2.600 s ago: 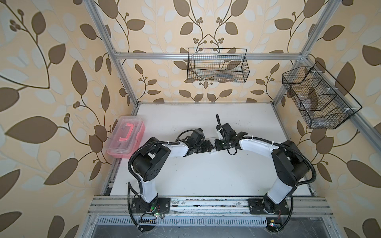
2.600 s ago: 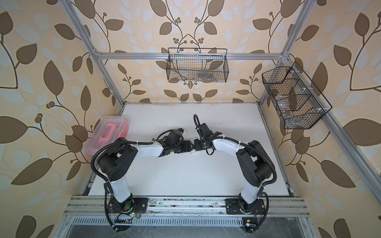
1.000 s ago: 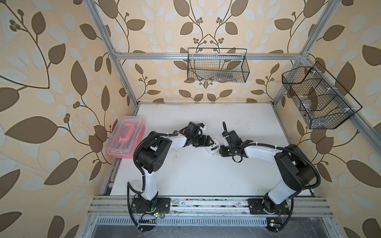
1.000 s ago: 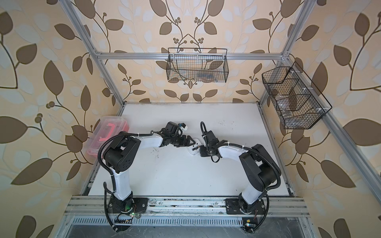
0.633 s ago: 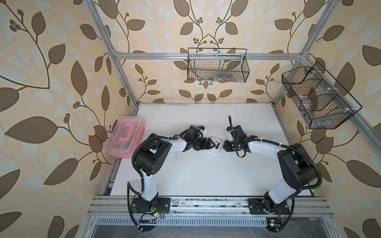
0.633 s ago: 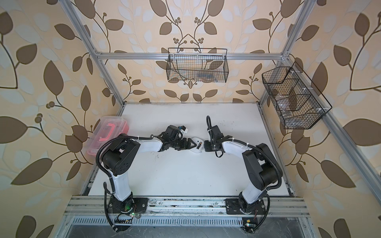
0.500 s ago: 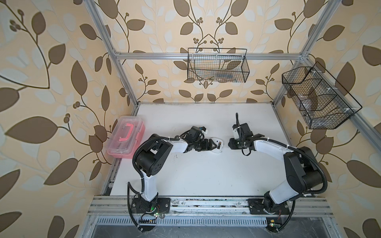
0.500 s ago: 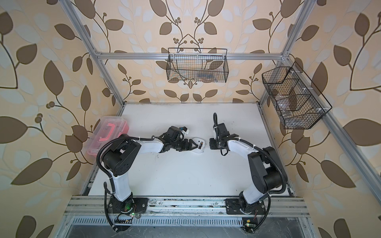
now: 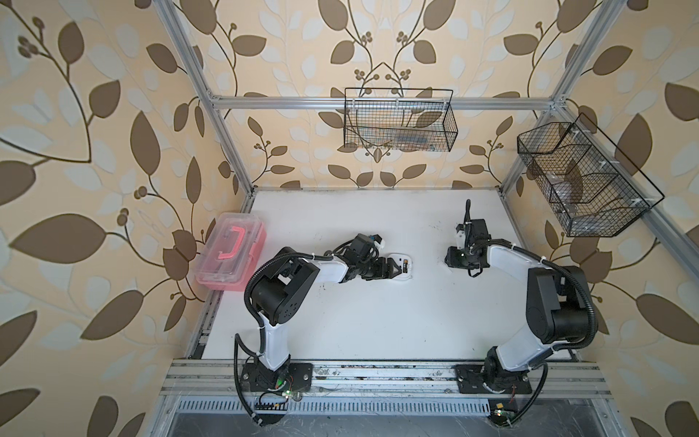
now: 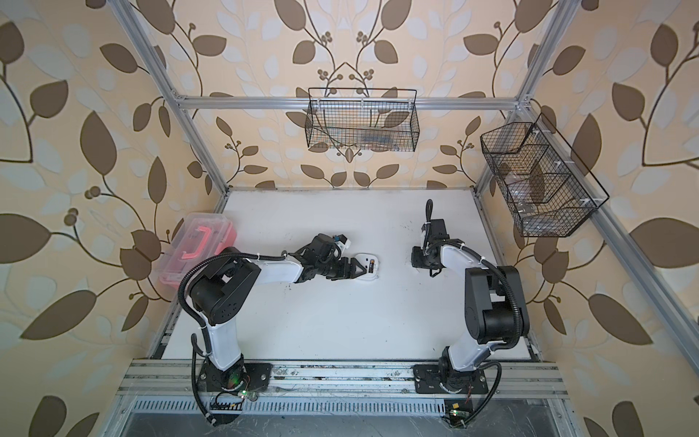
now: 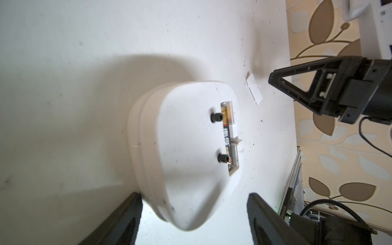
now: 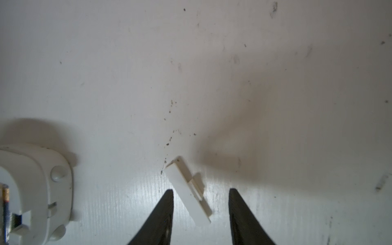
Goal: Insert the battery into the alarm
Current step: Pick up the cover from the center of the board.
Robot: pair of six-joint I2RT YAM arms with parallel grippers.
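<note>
Left hand (image 11: 194, 194) flanks face-down alarm (image 11: 180, 148), seated battery (image 11: 226, 135) running front-to-back.

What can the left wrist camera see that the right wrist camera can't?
Only left wrist: the left gripper open around the alarm, two black knobs, the whole battery in its slot. Only right wrist: a round bump on the alarm's side. Both: alarm, battery, white cover, open right gripper, table.
</note>
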